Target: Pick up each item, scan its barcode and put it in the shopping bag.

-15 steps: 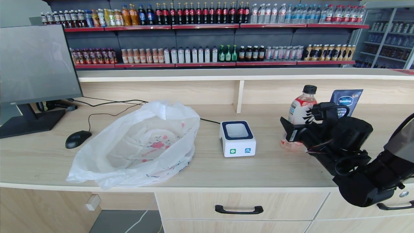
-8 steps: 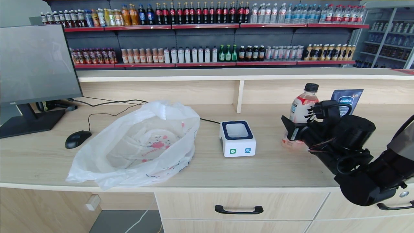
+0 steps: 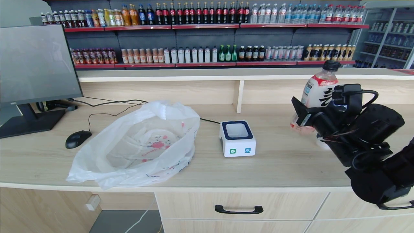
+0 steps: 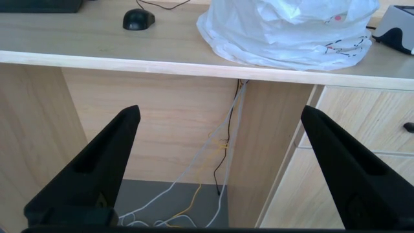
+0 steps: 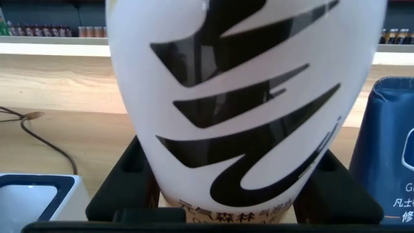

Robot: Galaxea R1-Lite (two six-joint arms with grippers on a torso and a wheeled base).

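Note:
A drink bottle (image 3: 318, 90) with a black cap, a white label and pinkish liquid hangs upright above the right side of the counter, my right gripper (image 3: 310, 114) shut on its lower body. The right wrist view has the bottle's label (image 5: 246, 97) up close between the black fingers (image 5: 123, 181). A dark blue pouch (image 5: 388, 149) stands just behind it. The white scanner (image 3: 237, 138) with a blue-rimmed window sits mid-counter, left of the bottle. An open white plastic shopping bag (image 3: 139, 145) lies further left. My left gripper (image 4: 220, 168) is open below the counter edge, facing the cabinet front.
A monitor (image 3: 35, 64) on a black stand occupies the counter's far left, with a black mouse (image 3: 77, 139) and cables beside the bag. A raised wooden ledge (image 3: 239, 77) runs along the back. Drawers with black handles (image 3: 238, 209) sit under the counter.
My right gripper has lifted the bottle off the counter, up and slightly to the right, and it now covers the blue pouch in the head view. Bag and scanner have not moved.

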